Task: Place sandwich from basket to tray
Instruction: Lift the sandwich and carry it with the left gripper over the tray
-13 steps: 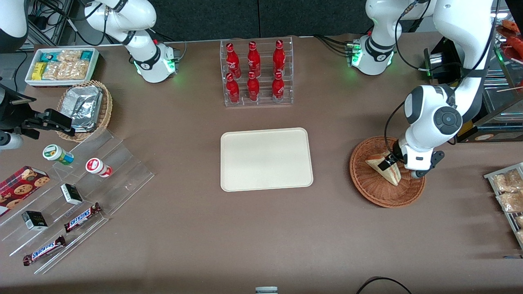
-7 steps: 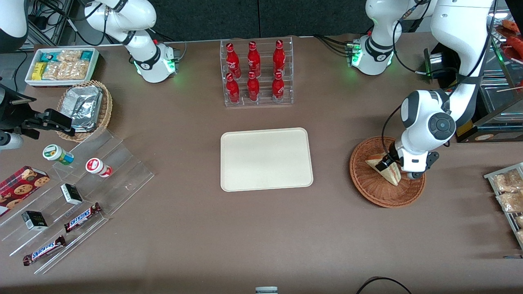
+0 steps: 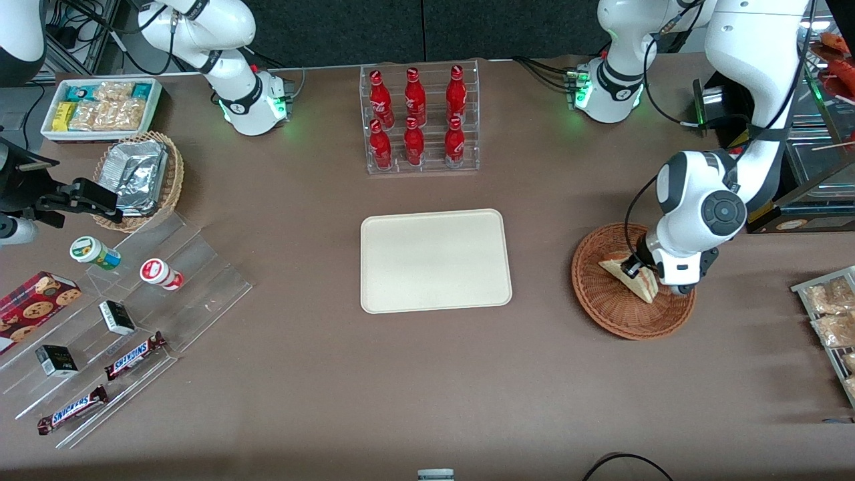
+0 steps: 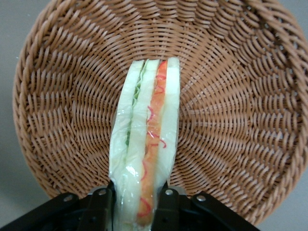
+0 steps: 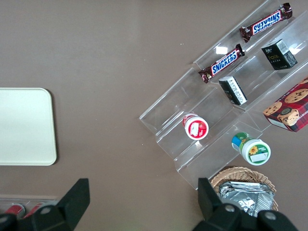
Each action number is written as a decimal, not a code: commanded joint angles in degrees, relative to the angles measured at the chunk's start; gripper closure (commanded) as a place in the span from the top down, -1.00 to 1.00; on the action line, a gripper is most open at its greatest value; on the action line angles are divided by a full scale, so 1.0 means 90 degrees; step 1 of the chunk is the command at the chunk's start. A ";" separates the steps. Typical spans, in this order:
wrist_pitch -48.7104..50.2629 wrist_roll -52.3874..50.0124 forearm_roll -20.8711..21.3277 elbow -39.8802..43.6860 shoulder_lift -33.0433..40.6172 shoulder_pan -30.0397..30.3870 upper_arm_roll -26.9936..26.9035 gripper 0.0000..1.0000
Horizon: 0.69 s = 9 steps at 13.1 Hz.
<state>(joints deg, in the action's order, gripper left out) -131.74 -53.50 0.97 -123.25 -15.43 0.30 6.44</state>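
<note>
The gripper sits low over the basket, toward the working arm's end of the desk. Its jaws are closed narrowly on the sandwich — one finger pressed to each bread face at the wide end, the filling edge showing between them. The sandwich stands on edge in the basket, and whether it has cleared the weave yet I cannot tell. So the grasp looks made, and the rest is left to do: lifting out, carrying toward the middle of the desk, and setting down on the tray — which holds nothing so far.
</note>
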 commanded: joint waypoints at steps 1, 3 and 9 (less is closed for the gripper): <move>0.0680 -0.0052 0.0107 0.0587 -0.0005 -0.0100 0.0037 -1.00; 0.1237 0.0065 0.0107 0.1026 -0.0005 -0.0519 0.0037 -1.00; 0.2157 0.0045 0.0068 0.2081 -0.0063 -0.2111 0.0037 -1.00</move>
<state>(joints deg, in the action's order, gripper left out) -114.54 -53.26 1.06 -107.86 -15.31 -14.96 7.56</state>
